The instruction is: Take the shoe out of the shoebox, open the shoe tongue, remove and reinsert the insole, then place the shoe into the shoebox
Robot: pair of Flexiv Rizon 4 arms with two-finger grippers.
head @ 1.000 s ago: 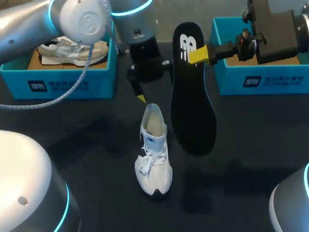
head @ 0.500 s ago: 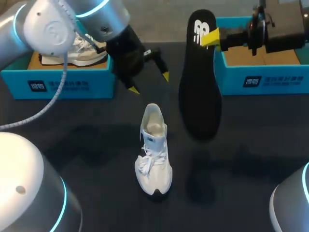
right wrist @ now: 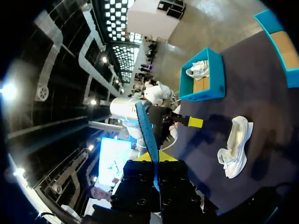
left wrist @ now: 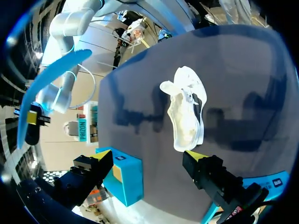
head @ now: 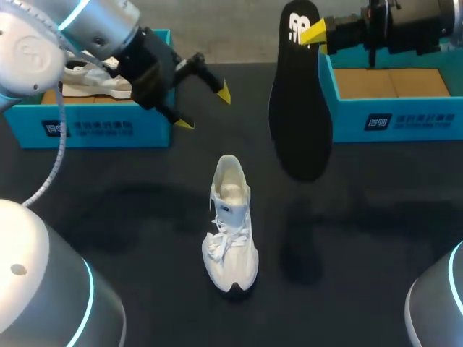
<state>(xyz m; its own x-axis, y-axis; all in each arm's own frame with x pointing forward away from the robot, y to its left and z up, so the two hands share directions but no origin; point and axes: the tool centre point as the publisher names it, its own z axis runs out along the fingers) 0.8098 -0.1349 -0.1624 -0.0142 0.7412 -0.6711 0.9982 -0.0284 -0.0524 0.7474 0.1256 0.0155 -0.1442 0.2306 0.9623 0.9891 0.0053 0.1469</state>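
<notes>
Worktop (head: pixel 376 210): dark surface, carrying two teal shoeboxes along the far edge and one shoe in the open middle.

Shoe (head: pixel 230 224): white, laced, standing upright on its sole at the centre of the worktop. The toe points to the near side and the heel to the far side. The mouth is open and pale lining shows inside. Nothing touches it.

Insole (head: pixel 300 101): black on its upper face, blue on the edge seen in the right wrist view. It hangs lengthwise, heel end up and toe end down, to the right of and beyond the shoe and well apart from it.

Right gripper (head: pixel 312 34): clenched on the heel end of the insole, held over the far edge beside the right shoebox (head: pixel 391 119), whose brown cardboard floor shows.

Left gripper (head: pixel 203 108): released, fingers spread wide with nothing between them. It hovers just right of the left shoebox (head: pixel 94 126), beyond and slightly left of the shoe and apart from it.

Second shoe (head: pixel 90 78): pale, lying inside the left shoebox, partly hidden by the left arm.
</notes>
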